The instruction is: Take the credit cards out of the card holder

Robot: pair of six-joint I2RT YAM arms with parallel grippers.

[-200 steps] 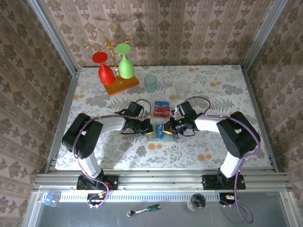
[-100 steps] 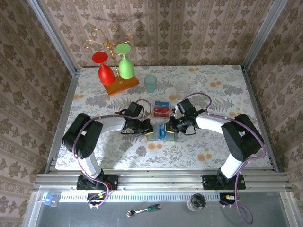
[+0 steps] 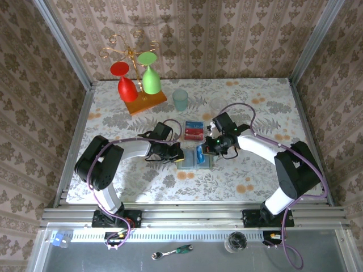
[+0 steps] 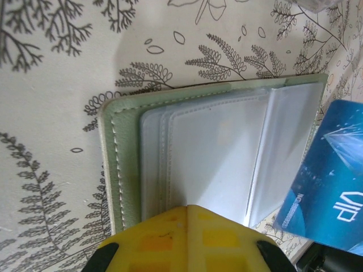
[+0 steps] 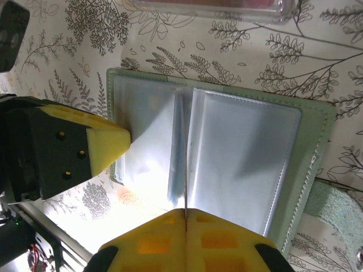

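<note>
The floral-patterned table (image 3: 255,170) carries everything, and the two arms meet near its middle, somewhat nearer the near edge than the far one. There lies the pale grey-green folding card holder (image 3: 186,164), opened flat with its clear plastic sleeves facing up. The left gripper (image 3: 177,154) has its yellow fingers pressed together, their tip resting on the sleeve of the holder's left panel. Its own wrist view shows that contact (image 4: 187,218) against the holder (image 4: 122,170), though whether a sleeve is pinched between the pads cannot be told. The right gripper (image 3: 207,148) is closed as well, pinching the thin blue credit card (image 3: 199,156) over the holder's right panel. The left wrist view shows the card's printed face (image 4: 334,187), cut off by the picture's right edge. The right wrist view gives only a thin edge-on line running out from between the closed fingers (image 5: 185,226) above the holder (image 5: 249,153). Just beyond the holder, toward the far edge, lies a clear case with blue and red cards (image 3: 194,132), its details too small to read.
</note>
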